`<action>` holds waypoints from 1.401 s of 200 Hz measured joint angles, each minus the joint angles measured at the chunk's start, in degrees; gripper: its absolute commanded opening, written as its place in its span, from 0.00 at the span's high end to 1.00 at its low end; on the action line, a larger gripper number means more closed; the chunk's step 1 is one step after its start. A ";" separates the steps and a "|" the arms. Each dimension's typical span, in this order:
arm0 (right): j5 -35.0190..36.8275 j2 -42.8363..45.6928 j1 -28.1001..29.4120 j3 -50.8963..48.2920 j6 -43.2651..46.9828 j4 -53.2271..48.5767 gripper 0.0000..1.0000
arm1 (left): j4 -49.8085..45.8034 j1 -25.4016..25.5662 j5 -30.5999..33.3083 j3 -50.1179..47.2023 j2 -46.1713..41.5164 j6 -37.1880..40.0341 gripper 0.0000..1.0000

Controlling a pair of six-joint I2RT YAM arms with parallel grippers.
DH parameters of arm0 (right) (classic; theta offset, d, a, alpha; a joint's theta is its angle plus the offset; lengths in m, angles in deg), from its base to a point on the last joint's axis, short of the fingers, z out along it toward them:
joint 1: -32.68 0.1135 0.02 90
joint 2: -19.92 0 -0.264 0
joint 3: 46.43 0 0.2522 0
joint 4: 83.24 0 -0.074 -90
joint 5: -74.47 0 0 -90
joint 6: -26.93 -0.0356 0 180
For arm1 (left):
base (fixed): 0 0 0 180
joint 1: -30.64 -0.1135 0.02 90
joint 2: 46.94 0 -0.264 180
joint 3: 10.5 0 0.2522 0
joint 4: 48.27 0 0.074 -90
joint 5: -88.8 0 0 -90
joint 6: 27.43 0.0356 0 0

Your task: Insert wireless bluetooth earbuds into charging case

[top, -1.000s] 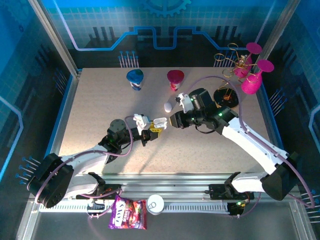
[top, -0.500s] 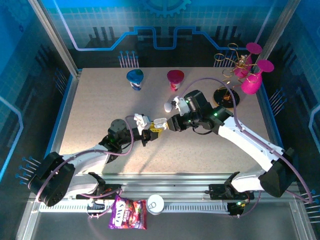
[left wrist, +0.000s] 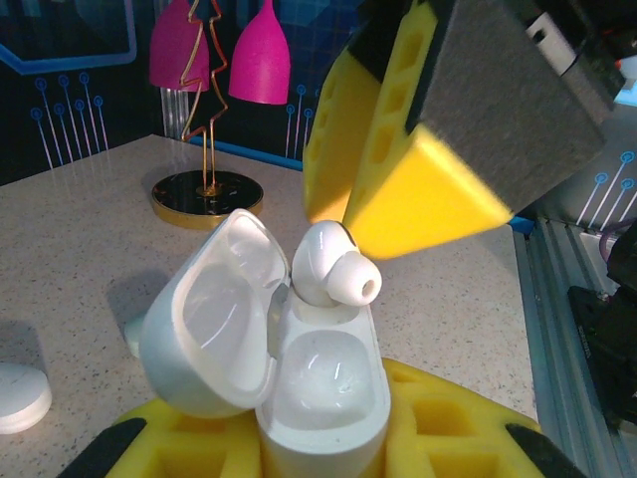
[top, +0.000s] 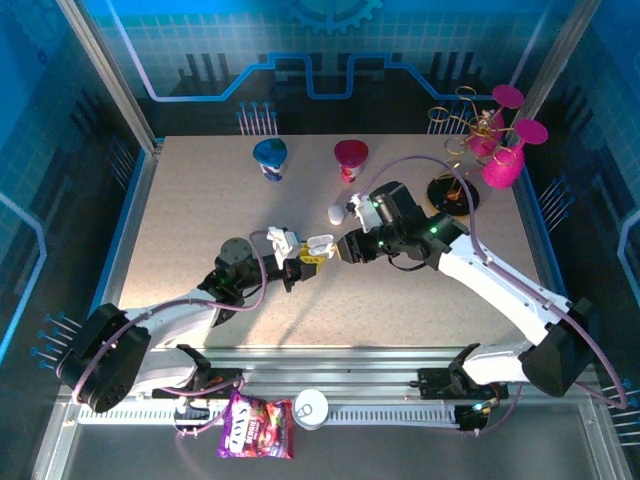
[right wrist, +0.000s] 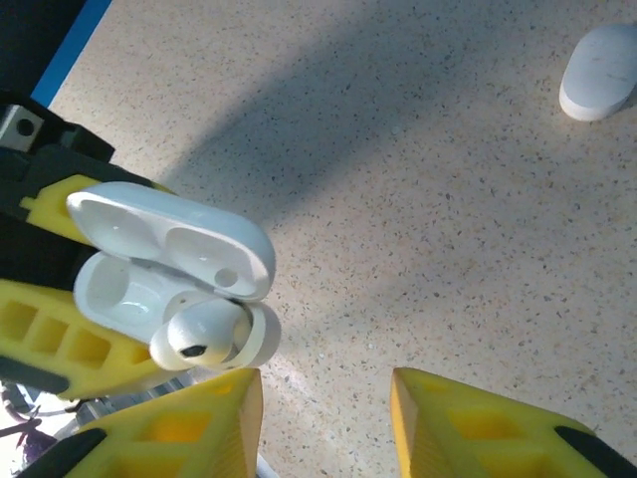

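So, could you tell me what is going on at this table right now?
The left hand holds a small white plastic charging case with its lid flipped open. One tiny white earbud sits in one slot, sticking up; the other slot is empty. The right hand hovers open close above the case, holding nothing.
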State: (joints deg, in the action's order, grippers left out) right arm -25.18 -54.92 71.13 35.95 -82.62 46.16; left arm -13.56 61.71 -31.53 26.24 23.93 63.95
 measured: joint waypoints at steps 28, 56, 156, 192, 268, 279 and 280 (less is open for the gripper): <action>-1.79 1.60 0.57 0.00 1.46 0.52 0.52 | 0.28 0.00 -0.11 0.00 0.00 0.00 1.00; -2.89 1.44 1.53 0.00 1.84 0.98 0.49 | 0.70 0.00 -0.17 0.00 0.00 -0.04 1.00; -2.73 -2.05 1.68 0.50 1.53 2.97 0.50 | 0.81 -0.22 -1.25 0.00 0.00 -1.25 1.00; -2.86 -2.27 1.68 0.50 1.07 3.80 0.41 | 0.85 -0.22 -1.49 0.00 0.00 -1.33 1.00; -2.82 8.59 -3.91 -6.49 -1.79 10.16 0.38 | 2.12 -0.52 -1.46 -0.02 0.00 -1.31 1.00; -2.14 10.03 -7.17 -8.98 -3.15 11.61 0.38 | 2.93 -0.72 -1.49 -0.26 0.00 -1.29 1.00; -2.03 10.10 -7.41 -9.16 -3.23 11.65 0.38 | 2.99 -0.74 -1.46 -0.28 0.00 -1.29 1.00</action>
State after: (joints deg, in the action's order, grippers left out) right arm -27.21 -44.83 63.73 26.79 -85.86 57.81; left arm -10.57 60.96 -32.99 25.96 23.93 62.66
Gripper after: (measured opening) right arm 0.623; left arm 0.226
